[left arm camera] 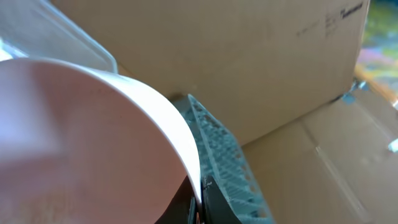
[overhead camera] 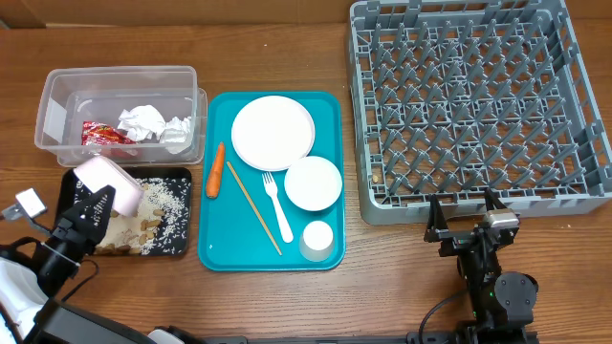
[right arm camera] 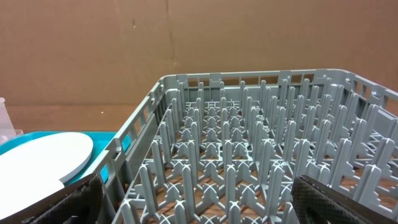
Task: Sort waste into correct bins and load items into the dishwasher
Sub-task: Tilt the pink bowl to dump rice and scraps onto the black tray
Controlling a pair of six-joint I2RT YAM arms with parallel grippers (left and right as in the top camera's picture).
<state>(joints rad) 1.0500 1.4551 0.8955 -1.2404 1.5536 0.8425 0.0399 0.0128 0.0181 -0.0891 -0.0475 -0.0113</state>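
My left gripper (overhead camera: 94, 208) is shut on the rim of a pink bowl (overhead camera: 107, 183) and holds it tilted over the black tray (overhead camera: 180, 244) of rice and food scraps. In the left wrist view the pink bowl (left arm camera: 81, 143) fills the left side, with its rim pinched between the fingers (left arm camera: 202, 200). My right gripper (overhead camera: 467, 212) is open and empty at the front edge of the grey dish rack (overhead camera: 478, 96). In the right wrist view its fingers (right arm camera: 199, 205) are in front of the dish rack's (right arm camera: 249, 149) pegs.
A clear bin (overhead camera: 57, 105) holds a red wrapper and crumpled paper. A teal tray (overhead camera: 330, 110) carries a white plate (overhead camera: 273, 132), white bowl (overhead camera: 313, 182), white cup (overhead camera: 316, 239), fork (overhead camera: 277, 205), chopstick (overhead camera: 253, 208) and carrot (overhead camera: 216, 169).
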